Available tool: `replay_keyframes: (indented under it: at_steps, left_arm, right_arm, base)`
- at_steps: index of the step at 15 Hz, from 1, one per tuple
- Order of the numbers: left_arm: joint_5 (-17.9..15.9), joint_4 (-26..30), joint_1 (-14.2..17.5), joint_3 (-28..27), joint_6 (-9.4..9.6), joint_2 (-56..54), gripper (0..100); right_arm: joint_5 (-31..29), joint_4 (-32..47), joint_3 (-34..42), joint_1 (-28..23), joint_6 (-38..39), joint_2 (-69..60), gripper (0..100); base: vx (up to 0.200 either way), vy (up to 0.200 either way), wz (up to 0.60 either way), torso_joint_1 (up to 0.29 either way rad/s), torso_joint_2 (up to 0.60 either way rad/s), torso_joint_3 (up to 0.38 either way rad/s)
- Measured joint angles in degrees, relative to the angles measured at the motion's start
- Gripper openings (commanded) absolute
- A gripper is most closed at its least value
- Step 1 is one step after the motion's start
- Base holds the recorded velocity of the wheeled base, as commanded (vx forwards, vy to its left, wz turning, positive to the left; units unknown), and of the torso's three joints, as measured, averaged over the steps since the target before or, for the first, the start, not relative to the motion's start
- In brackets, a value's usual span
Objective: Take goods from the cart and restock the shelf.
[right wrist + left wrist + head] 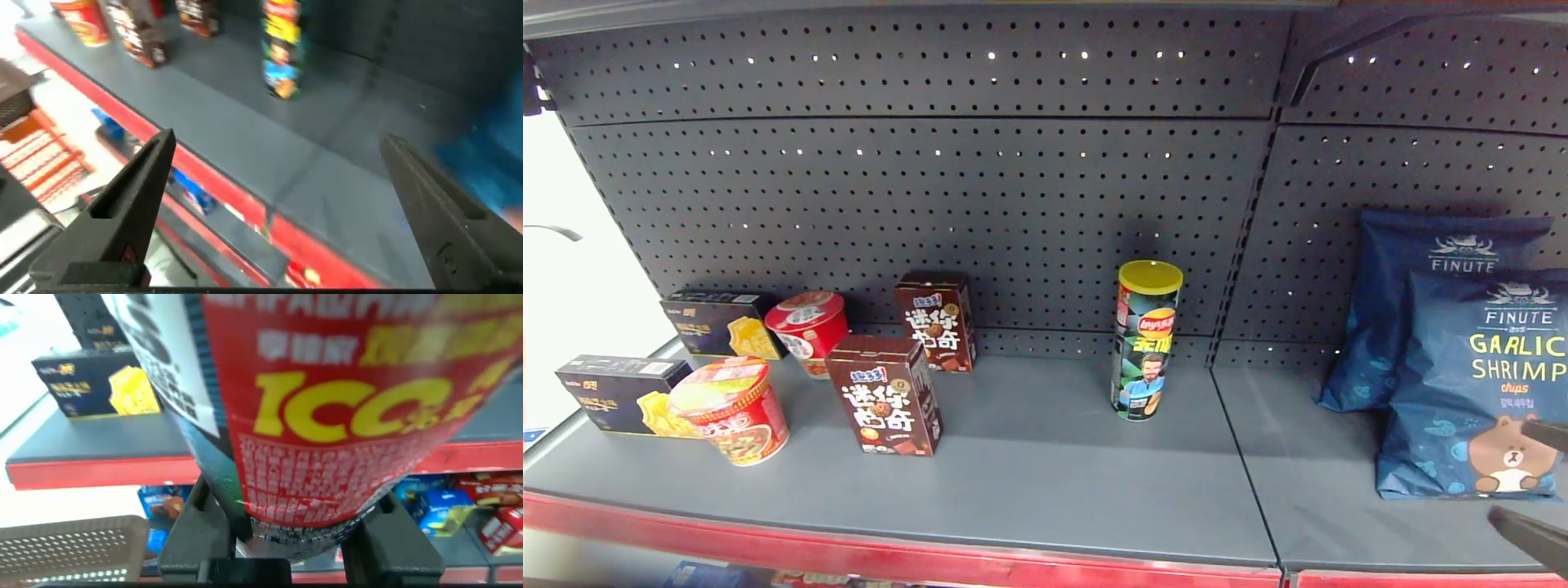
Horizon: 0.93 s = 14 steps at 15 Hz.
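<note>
My left gripper [286,539] clamps a red cardboard tube with yellow lettering [327,416], well left of the upright yellow-lidded crisp can [1147,340]. My right gripper [278,139] gapes open, right of that can.

A dark grey pegboard back panel [931,204] spans the far side, and small points of light shine through some of its holes. A vertical upright [1245,245] divides it into 2 bays, left and right. The shelf [1054,482] deck is flat matt grey, with a seam running from the upright to the near edge and a red front strip [890,554] along that edge. A curved dark bracket [1331,51] sits at upper right. Beyond the left end is bright white light [564,269].
</note>
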Motion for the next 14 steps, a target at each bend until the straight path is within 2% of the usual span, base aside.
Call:
replay_keyframes:
  at_steps: [2,4,6,9,11,14]
  left_arm:
    - [0.3,0.0,-0.1,-0.1,-1.44,0.2,0]
    - [0.4,0.1,0.1,0.1,-1.88,0.0,0]
    - [0.4,0.2,0.2,0.3,-1.9,-0.2,0]
    - [0.4,0.1,0.1,0.2,-1.9,-0.4,0]
    - [0.2,0.2,0.0,0.4,-1.93,-0.5,0]
    - [0.1,0.2,0.0,0.5,-1.9,-0.5,0]
  right_arm:
    - [2.3,-6.8,-0.5,1.7,-0.1,8.6,100]
    - [6.1,-13.4,-0.8,2.3,-1.2,17.8,100]
    - [12.4,-20.1,-1.4,1.9,-2.8,26.5,100]
    - [22.2,-29.3,-2.8,-1.5,-5.7,38.3,100]
    - [29.8,-32.2,-5.3,-4.1,-6.6,44.7,100]
    - [32.1,-33.7,-9.5,-6.0,-6.7,51.6,100]
  base:
    - [0.0,0.0,0.0,0.0,0.0,0.0]
    - [0.0,0.0,0.0,0.0,0.0,0.0]
    - [0.0,0.0,0.0,0.0,0.0,0.0]
    - [0.0,0.0,0.0,0.0,0.0,0.0]
    - [0.0,0.0,0.0,0.0,0.0,0.0]
    - [0.0,0.0,0.0,0.0,0.0,0.0]
